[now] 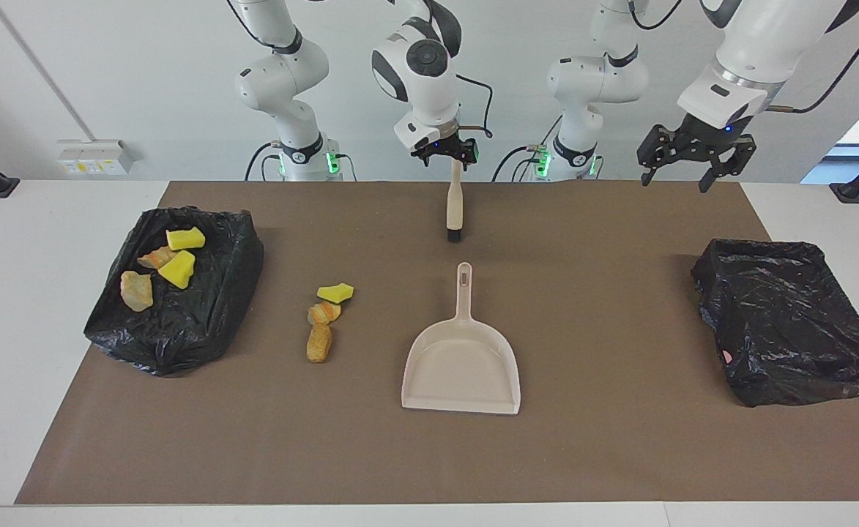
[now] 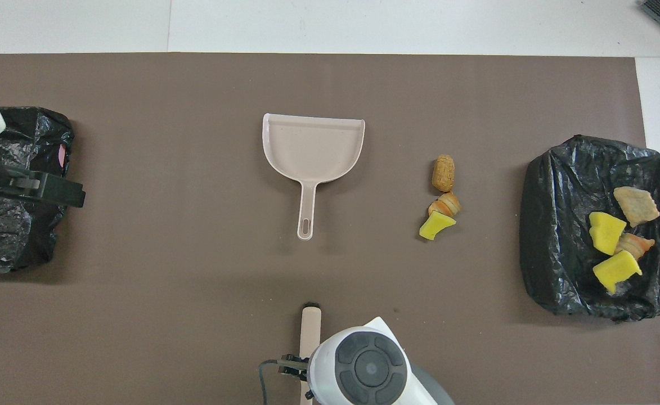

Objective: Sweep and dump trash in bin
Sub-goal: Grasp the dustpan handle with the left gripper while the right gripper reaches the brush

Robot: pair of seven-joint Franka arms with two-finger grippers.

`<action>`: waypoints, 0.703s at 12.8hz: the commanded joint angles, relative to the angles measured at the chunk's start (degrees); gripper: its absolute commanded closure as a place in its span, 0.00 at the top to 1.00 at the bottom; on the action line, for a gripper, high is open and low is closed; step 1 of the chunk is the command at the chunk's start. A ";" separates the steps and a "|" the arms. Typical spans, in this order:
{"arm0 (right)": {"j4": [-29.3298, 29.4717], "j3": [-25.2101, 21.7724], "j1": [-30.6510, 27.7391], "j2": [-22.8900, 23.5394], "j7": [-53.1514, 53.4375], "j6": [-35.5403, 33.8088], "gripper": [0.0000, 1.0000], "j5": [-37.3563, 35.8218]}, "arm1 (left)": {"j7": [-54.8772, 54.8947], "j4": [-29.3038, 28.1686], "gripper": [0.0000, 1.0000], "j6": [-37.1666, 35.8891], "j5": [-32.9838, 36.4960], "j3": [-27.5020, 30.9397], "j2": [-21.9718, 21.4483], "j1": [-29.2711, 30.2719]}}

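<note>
Three pieces of trash lie in a row on the brown mat: a yellow foam chunk (image 1: 335, 293) (image 2: 436, 225) and two golden-brown pastry lumps (image 1: 318, 342) (image 2: 443, 172). The beige dustpan (image 1: 462, 366) (image 2: 313, 146) lies flat mid-mat with its handle toward the robots. A beige brush (image 1: 455, 208) (image 2: 310, 332) with dark bristles lies nearer to the robots than the dustpan. My right gripper (image 1: 444, 150) hangs open over the brush handle's end; I cannot tell whether it touches. My left gripper (image 1: 682, 176) is open, empty and raised over the mat's edge at the left arm's end.
A bin lined with a black bag (image 1: 202, 322) (image 2: 555, 225) at the right arm's end holds several yellow and brown pieces. A second black-bagged bin (image 1: 788, 322) (image 2: 14, 236) sits at the left arm's end. White table (image 1: 34, 329) borders the mat.
</note>
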 commanded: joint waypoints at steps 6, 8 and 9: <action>-11.75 -0.20 8.61 -1.60 1.50 15.71 1.00 4.72 | -14.03 -12.08 1.00 19.62 0.86 -10.47 3.34 -4.46; -12.36 -0.20 9.32 -1.41 1.50 15.98 1.00 4.72 | -16.32 -12.00 1.00 23.57 0.95 -12.69 6.68 -4.54; -12.54 -0.20 9.32 -1.67 1.50 15.98 1.00 4.81 | -16.59 -12.00 1.00 24.37 1.30 -14.17 8.61 -4.89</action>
